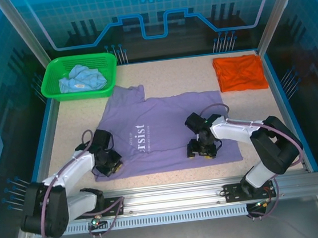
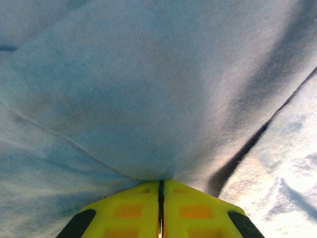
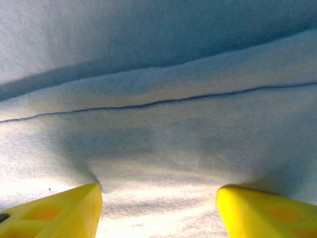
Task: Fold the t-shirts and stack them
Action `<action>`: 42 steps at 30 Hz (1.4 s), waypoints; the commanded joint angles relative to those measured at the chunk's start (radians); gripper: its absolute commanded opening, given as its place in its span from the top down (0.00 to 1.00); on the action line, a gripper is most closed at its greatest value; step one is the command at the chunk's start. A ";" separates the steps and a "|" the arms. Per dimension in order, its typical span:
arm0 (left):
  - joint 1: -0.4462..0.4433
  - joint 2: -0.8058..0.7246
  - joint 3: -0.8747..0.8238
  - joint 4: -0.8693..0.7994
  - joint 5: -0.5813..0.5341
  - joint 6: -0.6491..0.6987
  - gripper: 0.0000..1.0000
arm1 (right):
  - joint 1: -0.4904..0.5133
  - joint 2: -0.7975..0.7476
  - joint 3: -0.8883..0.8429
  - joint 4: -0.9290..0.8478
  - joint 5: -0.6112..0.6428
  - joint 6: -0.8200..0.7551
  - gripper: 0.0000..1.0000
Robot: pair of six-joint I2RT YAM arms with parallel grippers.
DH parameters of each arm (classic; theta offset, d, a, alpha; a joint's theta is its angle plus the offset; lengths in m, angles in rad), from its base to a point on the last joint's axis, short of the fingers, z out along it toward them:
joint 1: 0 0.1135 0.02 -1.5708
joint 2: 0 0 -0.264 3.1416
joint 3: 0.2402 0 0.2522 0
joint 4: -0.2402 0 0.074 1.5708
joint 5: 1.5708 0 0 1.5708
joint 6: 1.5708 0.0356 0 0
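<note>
The lavender-purple t-shirt [image 1: 166, 129] lies spread flat across the middle of the table, its white lettering toward the left. My left gripper [image 1: 111, 162] sits at its lower left edge, shut on a pinch of the cloth. In the left wrist view the yellow fingertips [image 2: 161, 183] meet with folds of shirt fabric [image 2: 148, 89] running into them. My right gripper [image 1: 202, 148] rests on the shirt's lower right part, open. Its two yellow fingers [image 3: 74, 210] stand wide apart on the fabric [image 3: 158, 74]. The orange t-shirt [image 1: 240, 72] lies folded at the back right. The light blue t-shirt [image 1: 81, 79] is crumpled in the basket.
A green plastic basket [image 1: 50, 85] stands at the back left corner. Metal frame posts and blue walls ring the table, and an aluminium rail [image 1: 173, 195] runs along the near edge.
</note>
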 commanded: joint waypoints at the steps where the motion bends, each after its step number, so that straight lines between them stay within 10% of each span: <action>1: -0.014 -0.069 -0.042 -0.175 -0.001 -0.074 0.90 | 0.046 0.075 -0.086 -0.033 -0.062 -0.042 0.32; 12: -0.034 -0.193 0.025 -0.296 -0.040 -0.088 0.83 | 0.125 0.032 -0.113 -0.075 -0.082 -0.005 0.29; 28: -0.037 -0.093 0.079 -0.043 0.209 -0.096 0.66 | 0.121 -0.026 -0.080 -0.062 -0.067 0.018 0.26; 42: -0.044 -0.041 0.068 -0.089 0.145 -0.038 0.60 | 0.122 -0.052 -0.114 -0.042 -0.060 0.033 0.26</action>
